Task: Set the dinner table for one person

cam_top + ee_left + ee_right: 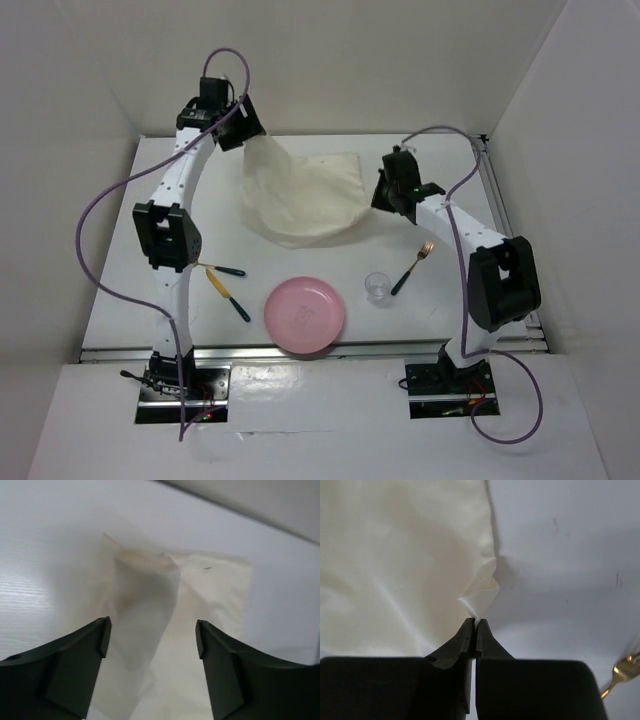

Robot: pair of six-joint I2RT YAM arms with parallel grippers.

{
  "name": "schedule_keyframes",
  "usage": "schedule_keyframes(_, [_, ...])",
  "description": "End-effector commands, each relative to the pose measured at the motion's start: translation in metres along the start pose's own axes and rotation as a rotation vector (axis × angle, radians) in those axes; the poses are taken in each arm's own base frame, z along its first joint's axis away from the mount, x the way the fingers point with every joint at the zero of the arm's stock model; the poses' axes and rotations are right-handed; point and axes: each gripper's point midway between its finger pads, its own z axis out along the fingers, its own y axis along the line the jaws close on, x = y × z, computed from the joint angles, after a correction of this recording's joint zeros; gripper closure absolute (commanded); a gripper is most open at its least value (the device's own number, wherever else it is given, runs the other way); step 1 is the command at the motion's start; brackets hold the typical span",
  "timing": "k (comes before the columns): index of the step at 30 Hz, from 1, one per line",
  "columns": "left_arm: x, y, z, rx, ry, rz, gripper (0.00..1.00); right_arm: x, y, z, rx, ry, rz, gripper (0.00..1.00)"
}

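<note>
cloth (300,195) 1 | plate (305,315) 1 | glass (377,286) 1 | fork (412,267) 1 | other black-handled utensils (232,298) 2

The left arm (180,180) and right arm (460,220) are slim white links joined by bulky black joint housings. A purple cable (82,235) loops beside each, ending at a black base plate (180,385) with red wiring. A small green light (414,187) glows on the right wrist. The left end effector (152,632) and right end effector (475,625) have dark, matte, wedge-shaped fingers.

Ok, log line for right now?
left gripper open above cloth | right gripper shut on cloth corner | plate, glass, fork off cloth
</note>
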Motion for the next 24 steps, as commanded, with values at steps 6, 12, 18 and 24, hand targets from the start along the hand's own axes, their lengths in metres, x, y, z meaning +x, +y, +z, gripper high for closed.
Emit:
schedule_keyframes(6, [0.034,0.06,-0.035,-0.162,0.064,0.017,0.1,0.064,-0.047,0.024,0.143,0.108,0.204,1.0])
schedule_keyframes(12, [0.089,0.091,-0.092,-0.143,0.145,-0.011,0.29,0.054,-0.046,0.019,0.075,0.111,0.224,1.0])
schedule_keyframes(18, [0.182,0.136,-0.068,-0.21,0.378,-0.098,0.21,0.039,-0.03,0.016,-0.017,0.114,0.193,1.0])
schedule_keyframes(24, [0.209,0.154,-0.041,-0.244,0.459,-0.116,0.2,0.031,-0.022,0.018,-0.042,0.115,0.185,1.0])
